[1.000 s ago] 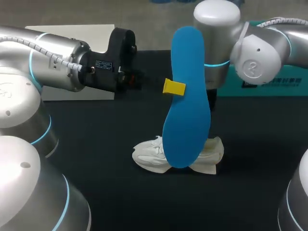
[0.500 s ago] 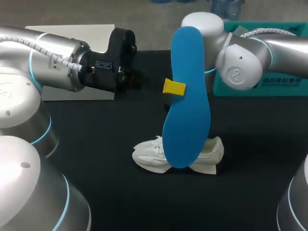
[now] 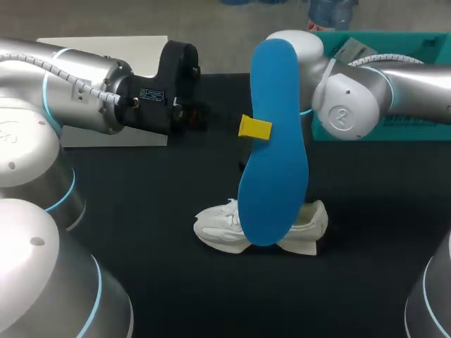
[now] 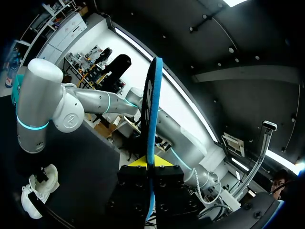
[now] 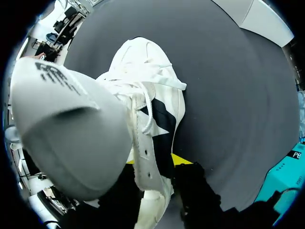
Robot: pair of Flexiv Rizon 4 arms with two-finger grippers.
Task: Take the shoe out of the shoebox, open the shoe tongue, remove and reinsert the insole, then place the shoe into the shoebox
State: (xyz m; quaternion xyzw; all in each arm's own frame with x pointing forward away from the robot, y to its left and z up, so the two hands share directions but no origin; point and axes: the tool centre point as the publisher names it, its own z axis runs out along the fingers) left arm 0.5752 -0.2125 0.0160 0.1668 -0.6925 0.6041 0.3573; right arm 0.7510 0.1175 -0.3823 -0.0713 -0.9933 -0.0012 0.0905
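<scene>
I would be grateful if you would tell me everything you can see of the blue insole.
The blue insole is a smooth, foot-shaped sheet, plain blue on one face and black with white markings on the other, foam-like and thin when seen edge-on from the left wrist. It stands upright in the air, wider end down, flat face toward the head camera. The left gripper is shut on its edge about mid-length, one yellow fingertip showing against its face. It is clear of the white shoe lying on the black table below; nothing else touches it.
</scene>
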